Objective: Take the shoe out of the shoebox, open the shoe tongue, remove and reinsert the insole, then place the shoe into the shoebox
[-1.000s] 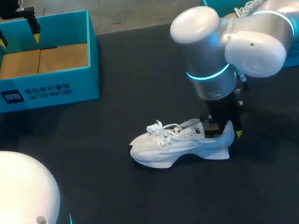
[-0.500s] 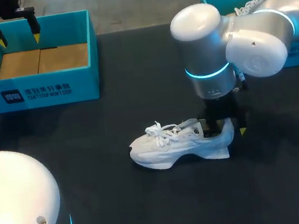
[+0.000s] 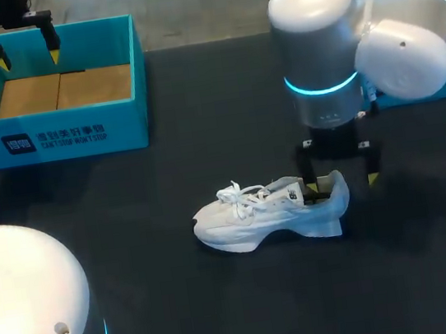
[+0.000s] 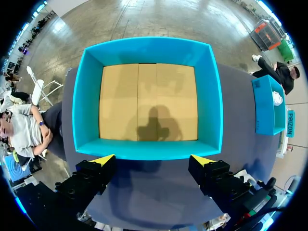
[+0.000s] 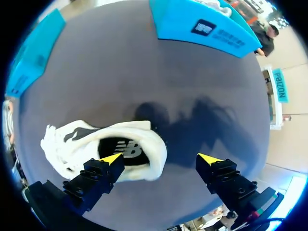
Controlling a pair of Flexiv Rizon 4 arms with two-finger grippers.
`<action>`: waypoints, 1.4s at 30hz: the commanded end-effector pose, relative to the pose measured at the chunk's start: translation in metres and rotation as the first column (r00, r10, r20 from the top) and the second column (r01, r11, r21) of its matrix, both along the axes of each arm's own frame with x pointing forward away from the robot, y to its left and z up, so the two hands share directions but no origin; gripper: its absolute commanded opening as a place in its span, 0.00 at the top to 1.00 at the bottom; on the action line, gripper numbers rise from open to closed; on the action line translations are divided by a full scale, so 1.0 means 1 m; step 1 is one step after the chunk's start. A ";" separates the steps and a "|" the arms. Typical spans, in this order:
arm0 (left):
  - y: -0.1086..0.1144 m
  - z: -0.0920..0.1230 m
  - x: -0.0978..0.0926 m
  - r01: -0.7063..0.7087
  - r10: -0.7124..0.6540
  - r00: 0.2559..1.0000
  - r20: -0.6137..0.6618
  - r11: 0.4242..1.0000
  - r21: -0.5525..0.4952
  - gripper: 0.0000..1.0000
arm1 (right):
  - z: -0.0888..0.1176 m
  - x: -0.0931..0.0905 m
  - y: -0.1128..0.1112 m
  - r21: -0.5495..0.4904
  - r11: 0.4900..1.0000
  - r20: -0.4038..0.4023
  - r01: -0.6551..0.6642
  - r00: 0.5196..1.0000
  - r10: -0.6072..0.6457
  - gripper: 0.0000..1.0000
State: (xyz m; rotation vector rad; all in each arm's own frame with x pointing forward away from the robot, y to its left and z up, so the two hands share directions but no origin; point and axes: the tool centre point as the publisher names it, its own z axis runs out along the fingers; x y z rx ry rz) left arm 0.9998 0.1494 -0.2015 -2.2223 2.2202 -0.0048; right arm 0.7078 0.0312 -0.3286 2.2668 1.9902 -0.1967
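With the white laced sneaker [image 3: 263, 215] out on the black table [image 3: 204, 153] and my right claw [image 3: 342, 183] hanging open over its heel, I judge tongue-opening comes next: pinch the tongue, pull it back.

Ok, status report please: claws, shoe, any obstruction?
Left claw open, over box. Right claw open, above heel of shoe, not gripping. Shoe upright on table, outside box. No obstruction seen.

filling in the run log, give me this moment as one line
shoe: out of shoebox, upright on table | right tool: open over heel | left tool: open above empty shoebox
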 end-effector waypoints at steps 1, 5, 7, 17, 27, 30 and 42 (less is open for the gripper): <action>0.000 0.001 0.000 0.000 0.000 1.000 -0.001 1.000 0.001 0.00 | 0.020 -0.005 -0.008 0.071 0.996 0.026 -0.056 0.998 0.054 0.00; 0.000 0.001 0.000 0.000 0.000 1.000 -0.001 1.000 0.001 0.00 | 0.039 -0.006 -0.004 0.171 0.972 0.026 -0.163 0.987 0.161 0.00; 0.000 0.001 0.000 0.000 0.000 1.000 -0.001 1.000 0.001 0.00 | 0.046 -0.006 -0.002 0.172 0.959 0.048 -0.226 0.974 0.220 0.00; 0.000 0.001 0.000 0.000 0.000 1.000 -0.001 1.000 0.001 0.00 | 0.059 -0.009 0.003 0.283 0.695 0.211 -0.661 0.750 0.627 0.00; 0.000 0.001 0.000 0.000 0.000 1.000 -0.001 1.000 0.001 0.00 | 0.062 -0.023 0.004 0.215 0.110 0.367 -0.970 0.185 0.912 0.00; 0.000 0.001 0.000 0.000 0.000 1.000 -0.001 1.000 0.001 0.00 | 0.063 -0.022 0.002 0.201 0.011 0.380 -0.980 0.089 0.921 0.00; 0.000 0.001 0.000 0.000 0.000 1.000 -0.001 1.000 0.001 0.00 | 0.063 -0.022 0.002 0.201 0.011 0.380 -0.980 0.089 0.921 0.00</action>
